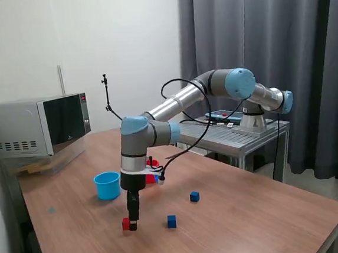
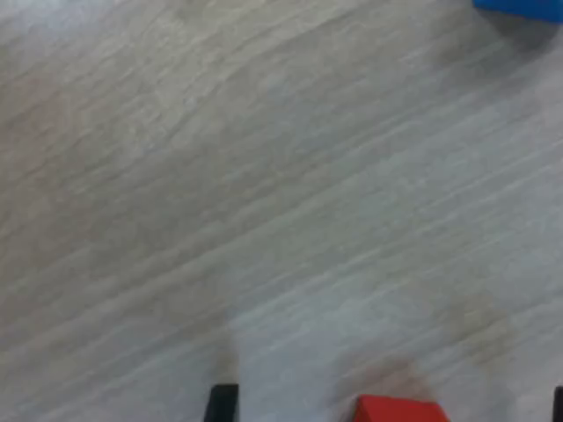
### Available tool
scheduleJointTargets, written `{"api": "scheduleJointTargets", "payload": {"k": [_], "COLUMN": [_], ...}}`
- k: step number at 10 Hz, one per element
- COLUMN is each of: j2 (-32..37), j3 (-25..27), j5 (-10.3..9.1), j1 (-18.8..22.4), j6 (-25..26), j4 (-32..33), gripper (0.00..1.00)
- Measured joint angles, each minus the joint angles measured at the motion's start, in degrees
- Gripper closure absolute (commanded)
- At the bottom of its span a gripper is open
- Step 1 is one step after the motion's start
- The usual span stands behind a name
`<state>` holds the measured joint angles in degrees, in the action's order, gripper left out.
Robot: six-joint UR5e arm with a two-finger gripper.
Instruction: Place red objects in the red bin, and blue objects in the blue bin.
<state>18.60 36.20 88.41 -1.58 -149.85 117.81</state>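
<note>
My gripper points straight down and reaches the wooden table. A small red cube sits at its tips. In the wrist view the red cube lies between the two dark fingertips, with a gap on each side, so my gripper is open around it. Two dark blue cubes lie on the table toward the exterior view's right, and one shows as a blue corner in the wrist view. The light blue cup stands upright behind the gripper. The red cup is mostly hidden behind my wrist. I see no second red cube.
A microwave stands at the table's far corner on the exterior view's left. A metal side table carries the arm's base at the exterior view's right. A thin stand rises at the back, and a black cable hangs along the arm.
</note>
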Motion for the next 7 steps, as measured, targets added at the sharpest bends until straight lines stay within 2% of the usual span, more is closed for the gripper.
{"api": "scheduleJointTargets", "payload": {"k": [2, 7], "j2": [-0.06, -0.22], "j3": [1.19, 0.45], "j5": [1.89, 4.15], "j1": [0.00, 0.00], "j6": [0.82, 0.36], "j4": [-0.60, -1.31], "gripper": [0.00, 0.00]}}
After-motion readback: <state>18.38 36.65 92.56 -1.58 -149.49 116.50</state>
